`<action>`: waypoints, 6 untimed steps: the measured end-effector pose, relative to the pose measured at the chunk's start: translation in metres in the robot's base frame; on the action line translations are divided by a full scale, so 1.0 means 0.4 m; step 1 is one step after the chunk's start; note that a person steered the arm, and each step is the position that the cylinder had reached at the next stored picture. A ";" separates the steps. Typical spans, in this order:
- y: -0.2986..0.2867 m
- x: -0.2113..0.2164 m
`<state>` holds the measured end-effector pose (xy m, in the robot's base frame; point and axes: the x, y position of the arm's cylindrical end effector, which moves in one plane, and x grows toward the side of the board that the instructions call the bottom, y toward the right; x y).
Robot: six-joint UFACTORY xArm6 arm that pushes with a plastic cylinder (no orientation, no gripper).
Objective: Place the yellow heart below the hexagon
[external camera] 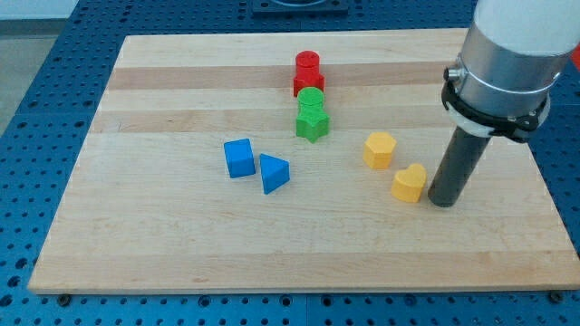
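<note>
One tool, our rod, no jaws to open or clench: my tip (442, 203) rests on the tabletop (163, 254), just beside the yellow heart (410, 183) at its right. Yellow hexagon (380, 149) lies beyond, up-left. Farther left we list green star (312, 124), green cylinder (311, 98), red blocks (308, 72), blue triangle (274, 173), blue cube (239, 158).

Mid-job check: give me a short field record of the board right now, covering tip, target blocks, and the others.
tip: my tip just to the view's right of the yellow heart, close or touching
yellow hexagon: up-left of the heart
heart below hexagon: not yet
blue blocks: cube, triangular block
green blocks: centre
red blocks: above the green
</note>
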<state>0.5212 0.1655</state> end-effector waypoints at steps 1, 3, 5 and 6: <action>-0.025 -0.008; -0.123 -0.012; -0.133 0.049; -0.177 0.072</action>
<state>0.5502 0.0948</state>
